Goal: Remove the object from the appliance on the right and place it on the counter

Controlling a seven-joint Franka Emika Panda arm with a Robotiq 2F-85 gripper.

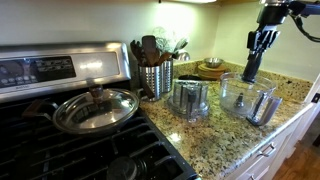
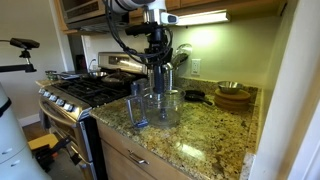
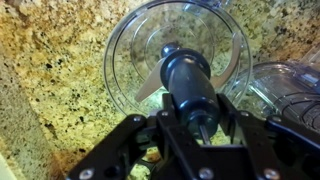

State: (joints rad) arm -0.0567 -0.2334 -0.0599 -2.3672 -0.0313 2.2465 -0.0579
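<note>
My gripper point(image 1: 261, 42) is shut on the top of a dark blade shaft point(image 1: 252, 66) and holds it upright over the clear food-processor bowl point(image 1: 247, 96) on the right of the granite counter point(image 1: 215, 138). In the wrist view the gripper point(image 3: 192, 122) clamps the shaft point(image 3: 185, 78), whose metal blades point(image 3: 150, 86) spread above the round clear bowl point(image 3: 128, 45). The shaft's lower end looks at about rim height; whether it touches the bowl cannot be told. In an exterior view the gripper point(image 2: 155, 45) holds the shaft point(image 2: 157, 75) above the bowl point(image 2: 160, 106).
A clear food-processor part stands to the left, but on the right in the wrist view point(image 3: 292, 85). A steel utensil holder point(image 1: 155, 76), a lidded pan point(image 1: 95, 108) on the stove point(image 2: 85, 92), and stacked dishes point(image 1: 211, 68) stand nearby. The counter edge point(image 1: 265, 140) is close.
</note>
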